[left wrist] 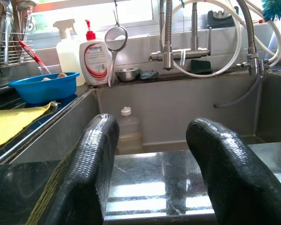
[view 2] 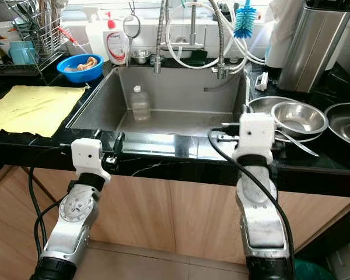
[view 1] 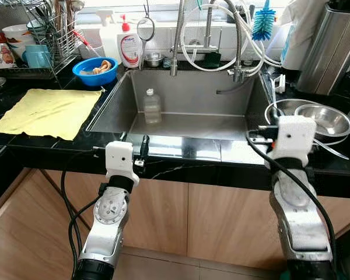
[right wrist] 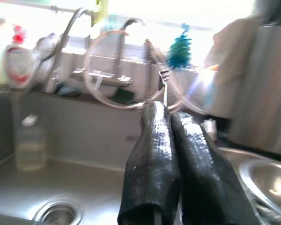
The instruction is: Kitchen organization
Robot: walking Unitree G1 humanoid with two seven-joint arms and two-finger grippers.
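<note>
Two end effectors (left wrist: pixel 152 173) (right wrist: pixel 173 154), one bottle (view 1: pixel 152 106) in the sink

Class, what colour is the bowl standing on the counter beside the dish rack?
The bowl is bright blue, clearest in the left eye view.

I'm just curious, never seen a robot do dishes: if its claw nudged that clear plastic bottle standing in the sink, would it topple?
Probably. The bottle stands upright, taller than wide, on the smooth steel sink floor, so a high push likely tips it. It looks thin and light, perhaps partly filled; once down, it may roll.
</note>
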